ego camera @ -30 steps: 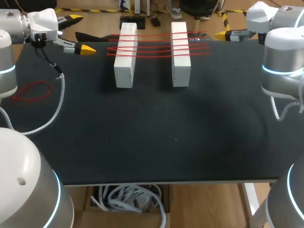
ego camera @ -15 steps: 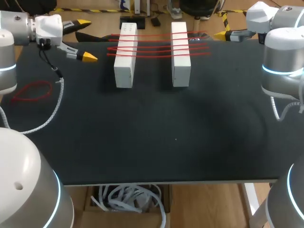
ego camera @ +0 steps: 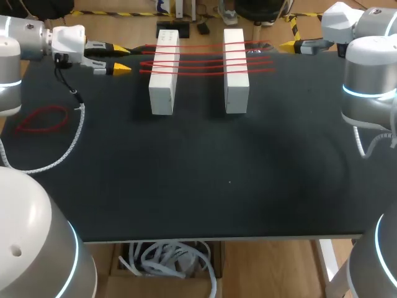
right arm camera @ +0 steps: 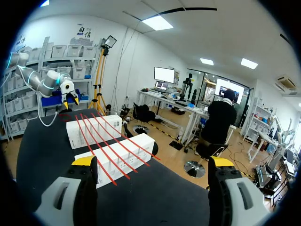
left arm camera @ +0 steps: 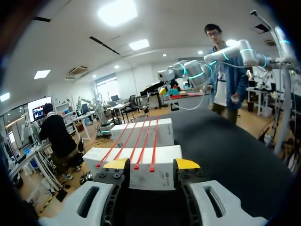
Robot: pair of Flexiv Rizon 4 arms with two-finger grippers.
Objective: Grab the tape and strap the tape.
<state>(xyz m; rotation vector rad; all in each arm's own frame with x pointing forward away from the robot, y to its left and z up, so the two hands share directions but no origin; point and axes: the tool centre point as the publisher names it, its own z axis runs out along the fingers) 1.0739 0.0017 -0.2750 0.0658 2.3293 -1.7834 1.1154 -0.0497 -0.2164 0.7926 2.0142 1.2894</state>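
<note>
Spread left jaws partly hide the nearer white block (left arm camera: 136, 162).

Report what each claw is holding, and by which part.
Nothing is held. The left claw is open, just short of the ends of the red tapes; the right claw is open and empty too.

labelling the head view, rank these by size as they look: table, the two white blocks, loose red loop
1. table
2. left white block and right white block: look alike, not ranked against each other
3. loose red loop
</note>
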